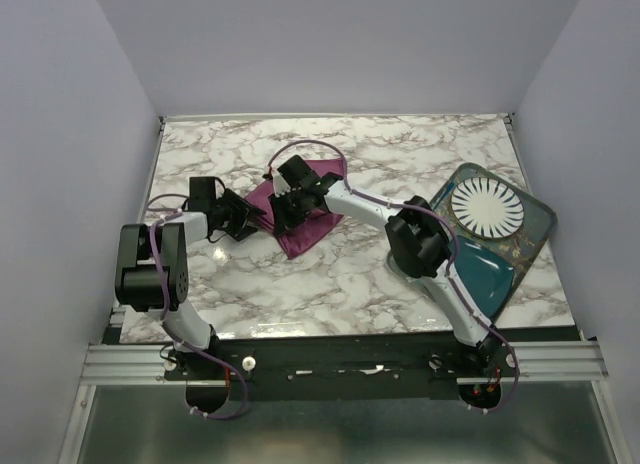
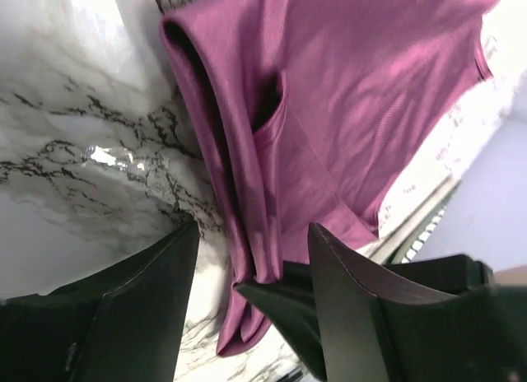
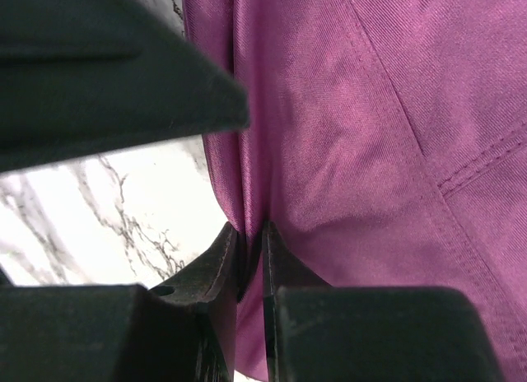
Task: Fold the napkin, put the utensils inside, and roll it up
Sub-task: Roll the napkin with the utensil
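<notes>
Big marble table (image 1: 330, 274) first. On the right side, a tray (image 1: 535, 239) with a white plate (image 1: 487, 208) in it. Near the middle, toward the far side, the purple napkin (image 1: 302, 239), lying on the stone with one side doubled over into a thick, soft edge. No knife to be seen anywhere. Maybe under the cloth, maybe out of sight; cannot tell.

Then the two arms, both at the napkin. Right gripper (image 3: 249, 227) squeezed shut on a little ridge of the cloth. Left gripper (image 2: 254, 227) wide open, one finger on each side of the doubled edge, not biting it.

Looks like the folding step, with the fold not yet neat.

To do it well:
- Lower the left fingers around the whole thick edge, both layers, then close gently.
- Grab near the end of the edge, not the middle.
- Lift only a little, to stop flopping and bunching.
- Move both grippers together, same speed, same way.
- Pinch tight on the right side through the whole pull, to stop the thin cloth slipping out.
- Lay the edge down straight, right on top of the other edge.
- Let go last, and slowly.
</notes>
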